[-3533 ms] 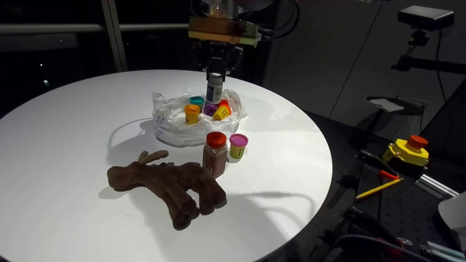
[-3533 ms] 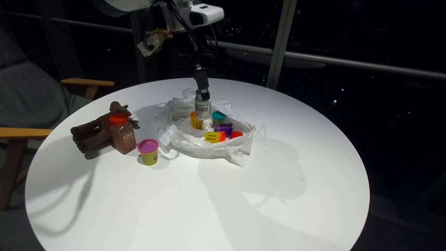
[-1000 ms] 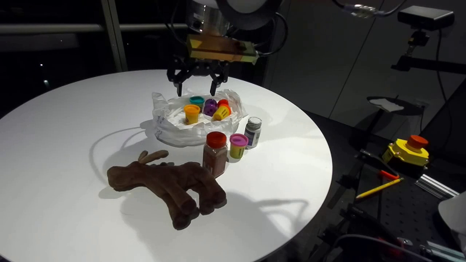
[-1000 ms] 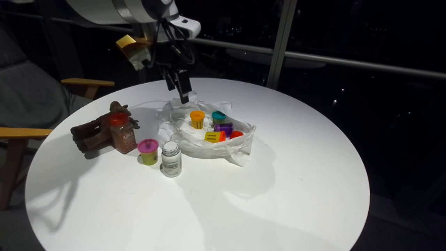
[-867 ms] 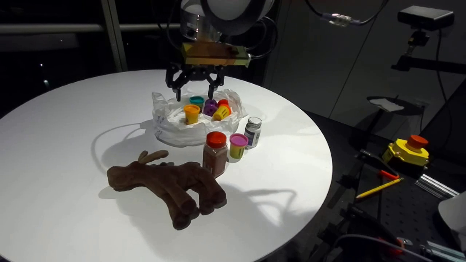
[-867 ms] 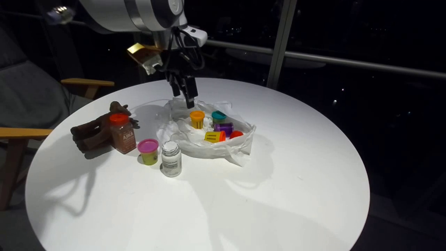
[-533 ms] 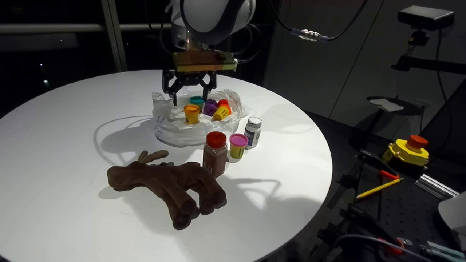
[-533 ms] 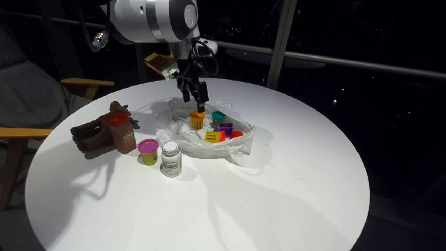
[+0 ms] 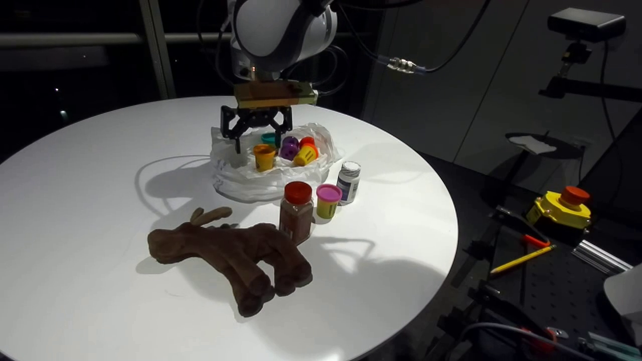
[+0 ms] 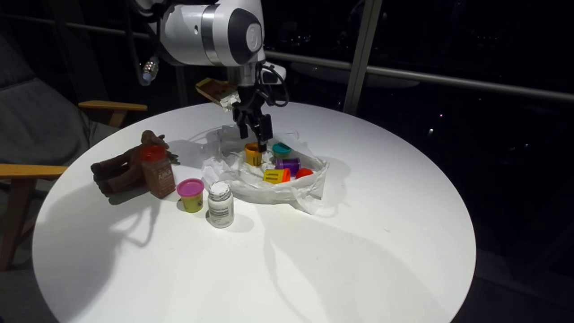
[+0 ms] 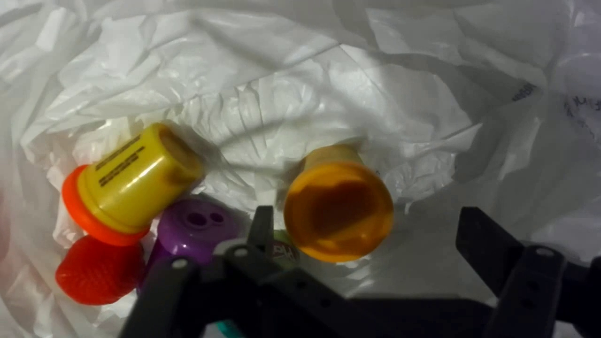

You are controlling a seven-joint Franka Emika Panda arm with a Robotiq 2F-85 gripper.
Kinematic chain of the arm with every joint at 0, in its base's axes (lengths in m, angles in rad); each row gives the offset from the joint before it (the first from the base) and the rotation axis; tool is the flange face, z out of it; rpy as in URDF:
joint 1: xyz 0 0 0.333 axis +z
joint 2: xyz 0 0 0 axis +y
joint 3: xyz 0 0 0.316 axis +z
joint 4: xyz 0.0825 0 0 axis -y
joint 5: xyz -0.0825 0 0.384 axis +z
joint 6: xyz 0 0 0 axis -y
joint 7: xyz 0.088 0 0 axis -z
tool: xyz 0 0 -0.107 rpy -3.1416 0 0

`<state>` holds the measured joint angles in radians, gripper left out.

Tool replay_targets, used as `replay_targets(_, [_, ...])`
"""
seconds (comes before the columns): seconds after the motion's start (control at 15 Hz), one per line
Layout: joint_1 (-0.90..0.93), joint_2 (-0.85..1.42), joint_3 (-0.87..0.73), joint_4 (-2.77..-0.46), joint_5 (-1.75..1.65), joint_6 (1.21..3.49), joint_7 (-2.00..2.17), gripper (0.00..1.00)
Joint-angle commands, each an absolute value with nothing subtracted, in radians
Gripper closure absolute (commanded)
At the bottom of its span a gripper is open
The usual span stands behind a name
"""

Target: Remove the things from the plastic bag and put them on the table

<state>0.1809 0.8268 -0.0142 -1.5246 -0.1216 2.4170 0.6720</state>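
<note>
The plastic bag [image 9: 241, 185] lies spread on the white table [image 10: 179, 278]. Inside it stands an orange-lidded jar [image 11: 338, 211], beside a teal-lidded jar [image 10: 281, 149], a purple jar [image 10: 289, 166], a yellow jar [image 11: 136, 178] on its side and a red-topped thing [image 11: 101, 272]. My gripper [image 11: 366, 211] hangs open just above the orange-lidded jar, which appears between its fingers, closer to the left one; nothing is held. Out on the table are the brown plush animal [image 9: 225, 245], a red-lidded jar [image 9: 296, 220], a pink-lidded jar [image 10: 192, 199] and a white bottle [image 10: 220, 206].
A chair with wooden arms [image 10: 112, 106] stands by the table's edge behind the plush. Off the table in an exterior view are a yellow box with a red button [image 9: 559, 208], a pencil [image 9: 521, 259] and a camera on a stand [image 9: 587, 25].
At first the gripper held the white bottle over the bag; the bottle now stands on the table by the pink-lidded jar. Over the last second the open gripper has come down toward the orange-lidded jar.
</note>
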Motion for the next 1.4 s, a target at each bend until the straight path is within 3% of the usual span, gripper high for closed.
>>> replay_targets(0.0, [0.204, 0.842, -0.039, -1.476, -0.093, 2.380, 0.637, 0.00])
replay_targets(0.2, [0.206, 0.841, -0.036, -1.480, -0.090, 2.373, 0.626, 0.00])
replay_targets(0.33, [0.206, 0.843, -0.030, -1.483, -0.087, 2.366, 0.613, 0.27])
replay_targets(0.73, [0.207, 0.817, -0.031, -1.511, -0.073, 2.372, 0.595, 0.77])
replay_targets(1.0, [0.211, 0.758, -0.051, -1.563, -0.078, 2.398, 0.616, 0.77])
replay_targets(1.33, [0.209, 0.540, -0.079, -1.793, -0.087, 2.503, 0.639, 0.77])
